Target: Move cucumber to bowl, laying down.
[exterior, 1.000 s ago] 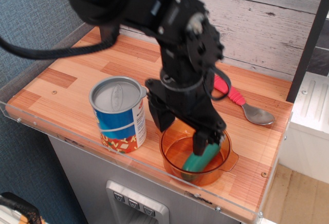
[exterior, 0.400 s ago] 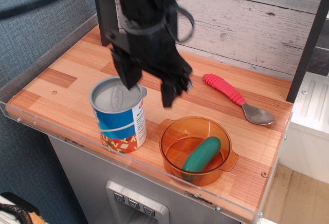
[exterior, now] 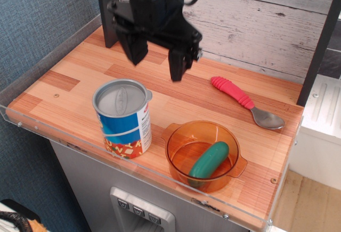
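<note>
The green cucumber (exterior: pixel 208 160) lies on its side inside the transparent orange bowl (exterior: pixel 232 140), which stands near the front edge of the wooden table. My black gripper (exterior: pixel 156 60) hangs open and empty high above the table's back middle, well up and to the left of the bowl. Its two fingers point down, spread wide apart.
A blue-and-white tin can (exterior: pixel 123 118) with a grey lid stands left of the bowl. A red-handled spoon (exterior: pixel 245 102) lies behind the bowl at the right. A clear plastic rim (exterior: pixel 48 129) edges the table's front and right. A plank wall is behind.
The gripper let go of the cucumber in the bowl, then rose and moved back and left. The cucumber now lies in the bowl.
</note>
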`<state>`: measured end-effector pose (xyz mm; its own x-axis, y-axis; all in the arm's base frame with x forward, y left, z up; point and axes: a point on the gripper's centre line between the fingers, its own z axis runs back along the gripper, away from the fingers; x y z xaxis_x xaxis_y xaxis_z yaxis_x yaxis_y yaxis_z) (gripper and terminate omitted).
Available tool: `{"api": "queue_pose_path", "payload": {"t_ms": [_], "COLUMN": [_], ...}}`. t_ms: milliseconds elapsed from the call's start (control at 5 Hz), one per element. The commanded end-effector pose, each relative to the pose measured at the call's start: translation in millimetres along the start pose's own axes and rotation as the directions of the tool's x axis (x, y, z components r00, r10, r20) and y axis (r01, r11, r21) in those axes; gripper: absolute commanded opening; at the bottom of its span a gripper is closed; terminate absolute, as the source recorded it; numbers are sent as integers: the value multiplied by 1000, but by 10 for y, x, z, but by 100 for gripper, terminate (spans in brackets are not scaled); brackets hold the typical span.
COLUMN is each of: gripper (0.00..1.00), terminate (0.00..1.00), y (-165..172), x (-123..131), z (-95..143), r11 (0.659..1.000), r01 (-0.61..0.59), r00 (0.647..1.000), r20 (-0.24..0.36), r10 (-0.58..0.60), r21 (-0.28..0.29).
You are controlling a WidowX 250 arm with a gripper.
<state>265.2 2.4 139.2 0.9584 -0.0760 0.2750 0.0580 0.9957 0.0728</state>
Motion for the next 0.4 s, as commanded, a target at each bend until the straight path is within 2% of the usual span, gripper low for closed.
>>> {"api": "queue_pose_path", "payload": {"t_ms": [0,200], "gripper": [100,100], "terminate": [0,100], "y": [230,230], "x": [183,183], "z": [288,288], "r11": [999,999], "r01": [39,39], "r00": [999,999], "r20": [18,18], "r10": [-39,-39], "r21": [14,14]}}
